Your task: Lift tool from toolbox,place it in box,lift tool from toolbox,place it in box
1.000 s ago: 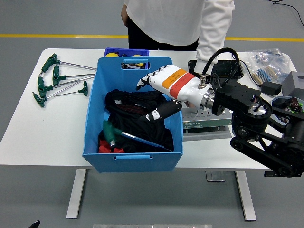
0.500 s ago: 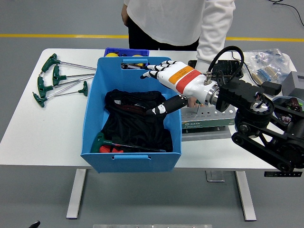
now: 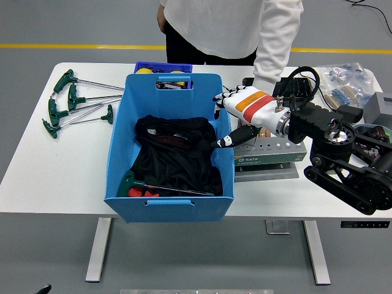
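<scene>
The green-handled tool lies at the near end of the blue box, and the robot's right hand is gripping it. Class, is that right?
Not quite. The head view shows the green-handled tool lying at the near end of the blue box, but the right hand is open at the box's right wall, holding nothing.

One blue box point(image 3: 122, 153) stood on one white counter point(image 3: 49, 165). Five green T-handled keys point(image 3: 76, 104) lay on the counter's left side. One more green-handled tool point(image 3: 138, 185) lay in the box on one heap of black cloth point(image 3: 177, 156). One grey toolbox point(image 3: 269, 156) sat right of the box. One robot hand point(image 3: 236, 119) and one person point(image 3: 226, 27) were in view.
</scene>
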